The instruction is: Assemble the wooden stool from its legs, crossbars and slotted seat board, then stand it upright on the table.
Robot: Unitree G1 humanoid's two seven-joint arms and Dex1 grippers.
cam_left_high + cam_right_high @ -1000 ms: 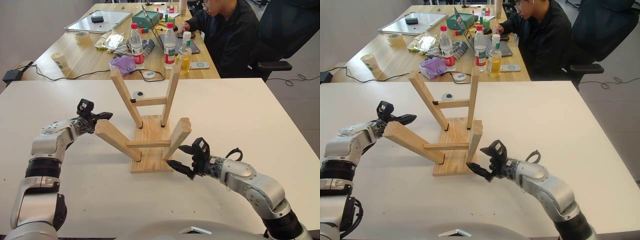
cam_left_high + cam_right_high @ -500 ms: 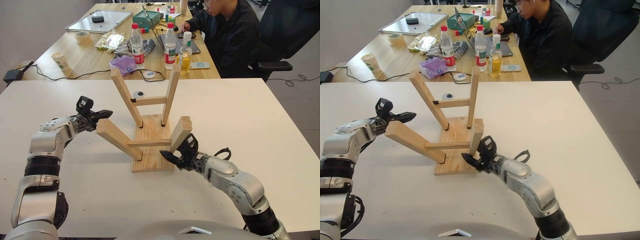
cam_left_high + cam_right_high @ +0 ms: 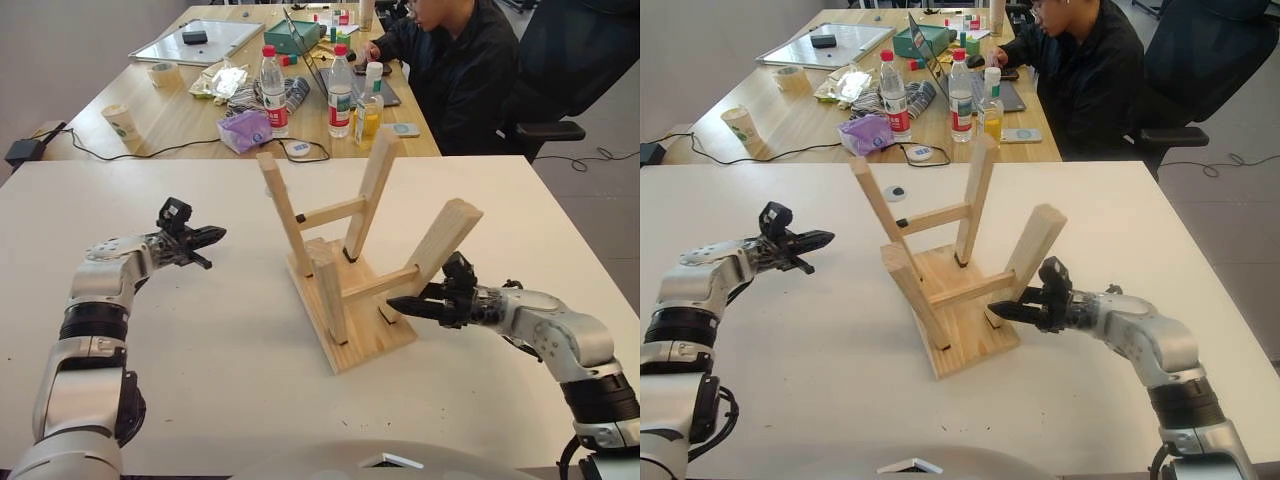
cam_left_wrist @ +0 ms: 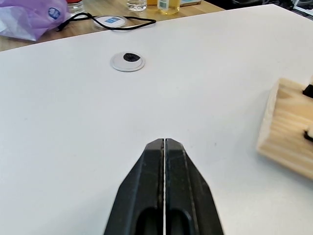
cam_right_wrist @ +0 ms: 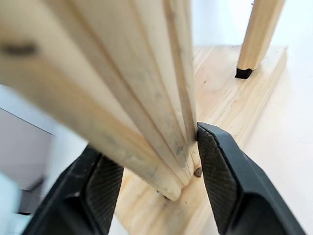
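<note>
Because the stool (image 3: pixel 345 270) sits upside down on the table (image 3: pixel 220 380), seat board (image 3: pixel 375 340) down and legs up, your right gripper (image 3: pixel 410 303) pinches the nearest leg (image 3: pixel 440 240) low, right where it meets the board, likely to turn the stool around. Your left gripper (image 3: pixel 205 237), fingers pressed together on nothing, hangs well apart from the stool, out of the way.

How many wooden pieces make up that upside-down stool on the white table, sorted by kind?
Legs: 4
Crossbars: 2
Seat board: 1
Total: 7
</note>
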